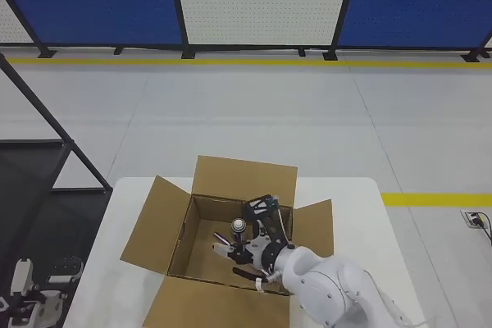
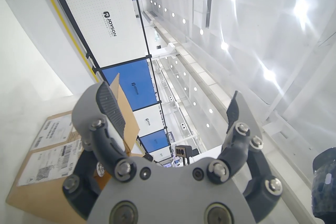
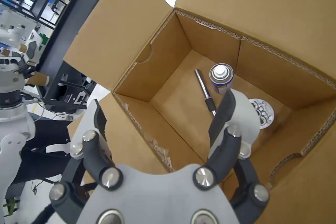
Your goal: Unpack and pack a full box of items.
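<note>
Box (image 1: 244,176) of brown cardboard stands on the white table (image 1: 369,205) with all 4 flaps folded outward. 3 things rest on its floor: an upright spray can (image 3: 221,78), a metal rod (image 3: 206,93) with a dark grip lying just beside the can, and a round white disc (image 3: 262,110) on the can's other side. The right claw (image 3: 165,107) hangs over the box's mouth, its 2 fingers spread wide with nothing between them. The left claw (image 2: 170,92) sits beside the box's labelled outer wall, pointing up toward the ceiling, and is likewise wide open and empty.

Unpacking looks to be near its end, and the can seems the likely next pick. To do it well, the right claw should come down with 1 finger on each side of the can's body, below the rim. It should then close firmly and lift straight up until clear of walls and flaps. A finger could nudge the rod on the way down; whether rod and can touch I cannot tell
</note>
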